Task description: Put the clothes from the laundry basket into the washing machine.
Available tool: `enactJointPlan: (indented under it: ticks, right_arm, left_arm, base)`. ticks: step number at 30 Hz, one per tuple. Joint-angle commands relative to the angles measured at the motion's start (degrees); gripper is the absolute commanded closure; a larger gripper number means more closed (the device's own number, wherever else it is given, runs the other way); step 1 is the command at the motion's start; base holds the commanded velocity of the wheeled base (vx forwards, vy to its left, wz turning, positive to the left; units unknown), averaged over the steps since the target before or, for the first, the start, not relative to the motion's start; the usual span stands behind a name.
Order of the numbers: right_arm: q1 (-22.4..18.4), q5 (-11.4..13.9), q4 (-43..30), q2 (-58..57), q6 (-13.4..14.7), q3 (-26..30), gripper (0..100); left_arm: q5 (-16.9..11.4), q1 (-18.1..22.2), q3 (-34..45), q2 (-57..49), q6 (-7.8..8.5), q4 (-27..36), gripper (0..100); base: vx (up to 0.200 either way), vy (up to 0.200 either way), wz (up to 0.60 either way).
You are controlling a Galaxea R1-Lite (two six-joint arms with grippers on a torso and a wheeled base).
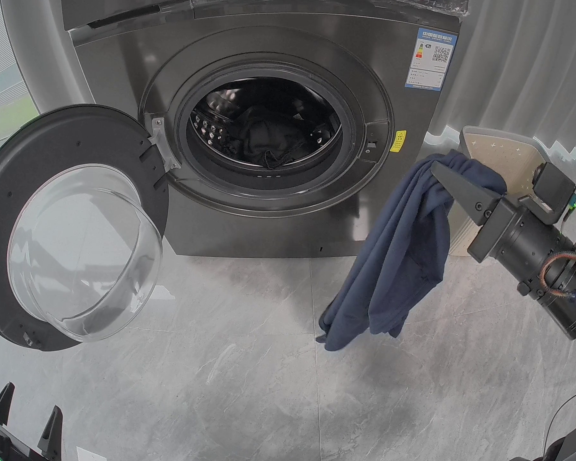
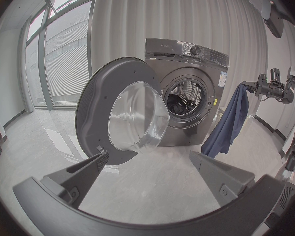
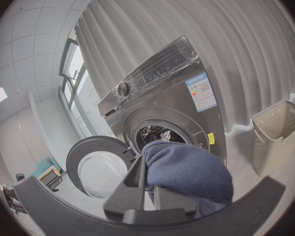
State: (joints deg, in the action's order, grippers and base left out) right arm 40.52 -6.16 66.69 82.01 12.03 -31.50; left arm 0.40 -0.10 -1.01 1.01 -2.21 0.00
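My right gripper (image 1: 451,174) is shut on a navy blue garment (image 1: 397,251), held in the air to the right of the washing machine (image 1: 269,33); the cloth hangs down toward the floor. The same garment (image 3: 186,167) bunches over my right gripper (image 3: 149,181). The machine's round door (image 1: 70,225) is swung wide open to the left, and a dark garment (image 1: 265,137) lies inside the drum. A beige laundry basket (image 1: 502,155) stands behind my right arm, beside the machine. My left gripper (image 2: 147,171) is open and low at the near left, holding nothing.
Grey tiled floor (image 1: 237,366) spreads in front of the machine. Pale curtains (image 1: 531,52) hang behind the basket. The open door (image 2: 121,112) juts out over the floor on the left side.
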Motion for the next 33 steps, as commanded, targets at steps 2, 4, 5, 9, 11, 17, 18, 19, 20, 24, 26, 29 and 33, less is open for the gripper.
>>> enactJointPlan:
  ticks: [2, 4, 5, 9, 11, 17, 18, 19, 20, 24, 26, 29, 33]
  right_arm:
    - [0.44, 0.09, -0.07, 0.87, 0.01, -0.4, 100]
    - [0.96, 0.0, 0.01, 0.96, 0.01, -0.49, 100]
    - [1.23, 0.0, 0.01, 1.05, 0.01, -0.58, 100]
    - [2.11, -0.08, -0.25, 1.14, 0.01, -1.99, 100]
    - [2.98, -0.17, -0.78, 1.23, -0.08, -2.86, 100]
    - [4.3, -0.26, -0.43, 3.95, -0.17, -5.33, 100]
    - [4.57, -0.44, -0.07, 4.74, -0.08, -6.12, 100]
    - [4.57, -0.88, -0.25, 5.36, 0.18, -7.0, 100]
    - [4.39, -1.14, 0.01, 6.32, 0.27, -7.61, 100]
    - [4.57, -1.05, -0.07, 8.08, 0.62, -10.34, 100]
    - [5.88, -0.79, 0.1, 11.07, 3.35, -12.97, 100]
    - [8.79, -1.31, 0.19, 14.67, 6.07, -15.96, 100]
    - [9.75, -3.42, 0.19, 17.84, 6.34, -22.99, 100]
  left_arm:
    - [0.04, 0.01, 0.84, -0.4, 0.19, 0.0, 0]
    - [0.13, 0.01, 0.84, -0.48, 0.27, 0.0, 0]
    - [0.13, 0.01, 0.92, -0.48, 0.27, -0.09, 0]
    - [0.56, 0.1, 1.01, -0.66, 1.68, -0.18, 0]
    - [0.3, 0.19, 1.01, -0.66, 2.29, -0.18, 0]
    - [0.21, 0.27, 1.01, -0.75, 2.29, -0.18, 0]
    - [0.39, 0.36, 1.01, -0.84, 1.85, -0.18, 0]
    - [0.48, 0.36, 1.01, -0.84, 1.77, -0.18, 0]
    - [0.13, 0.36, 1.01, -0.84, 2.56, -0.26, 0]
    - [-3.48, -0.08, -9.54, 1.71, 0.62, -3.69, 0]
    - [-11.3, -1.66, -13.49, 7.87, -1.05, -2.64, 0]
    - [-14.82, -3.33, -12.35, 14.11, -3.68, -3.25, 0]
    - [-18.6, -6.85, -10.33, 24.04, -2.01, -7.38, 0]
  base:
    - [0.0, 0.0, 0.0]
    - [0.0, 0.0, 0.0]
    - [0.0, 0.0, 0.0]
    - [0.0, 0.0, 0.0]
    - [0.0, 0.0, 0.0]
    - [0.0, 0.0, 0.0]
    - [0.0, 0.0, 0.0]
    - [0.0, 0.0, 0.0]
    - [0.0, 0.0, 0.0]
    - [0.0, 0.0, 0.0]
    - [0.0, 0.0, 0.0]
    - [0.0, 0.0, 0.0]
    - [0.0, 0.0, 0.0]
